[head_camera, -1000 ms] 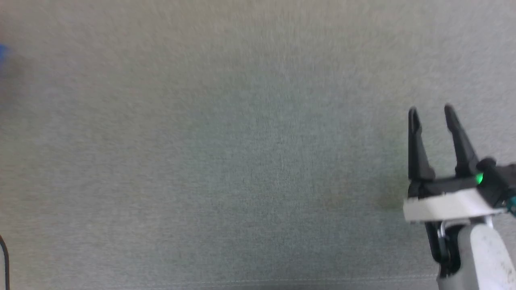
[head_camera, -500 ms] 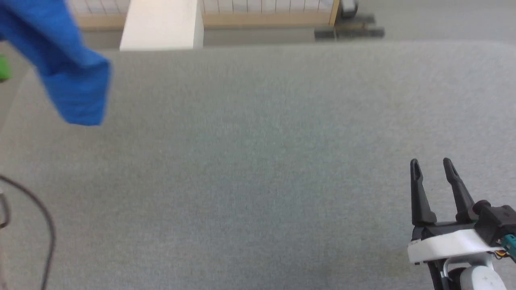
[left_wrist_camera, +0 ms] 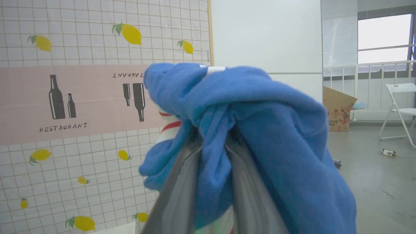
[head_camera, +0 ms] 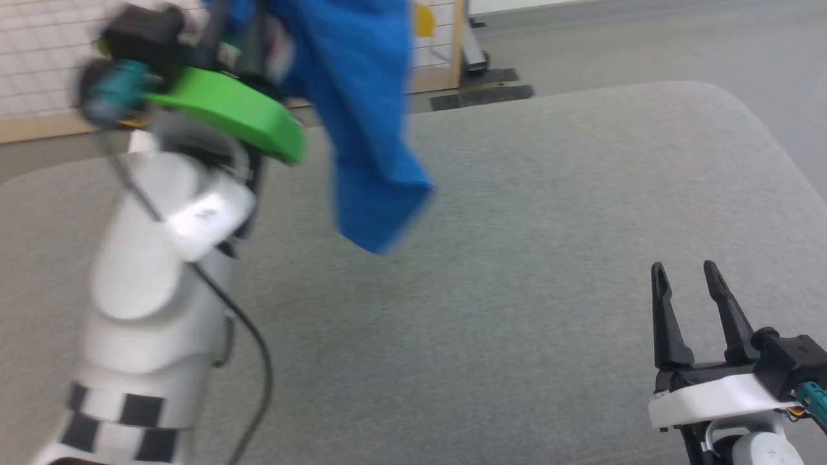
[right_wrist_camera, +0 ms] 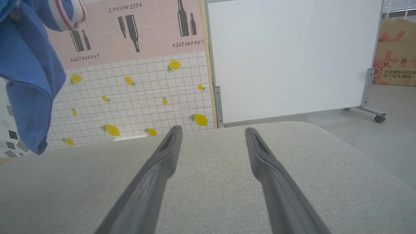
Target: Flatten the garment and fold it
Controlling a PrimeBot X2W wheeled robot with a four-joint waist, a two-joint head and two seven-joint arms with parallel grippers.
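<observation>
Left gripper (left_wrist_camera: 214, 146) pinches garment (head_camera: 362, 129) aloft at 11 o'clock; right gripper (head_camera: 685, 278) wide, empty, 4 o'clock.

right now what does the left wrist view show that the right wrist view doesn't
Left wrist view: the left gripper shut on the garment, blue cloth bunched around it, and a white folding chair on the far floor.
Right wrist view: the right gripper, open and holding nothing, above the grey table, and a white panel on castors.
Both: the garment, the lemon-print wall and a cardboard box.
</observation>
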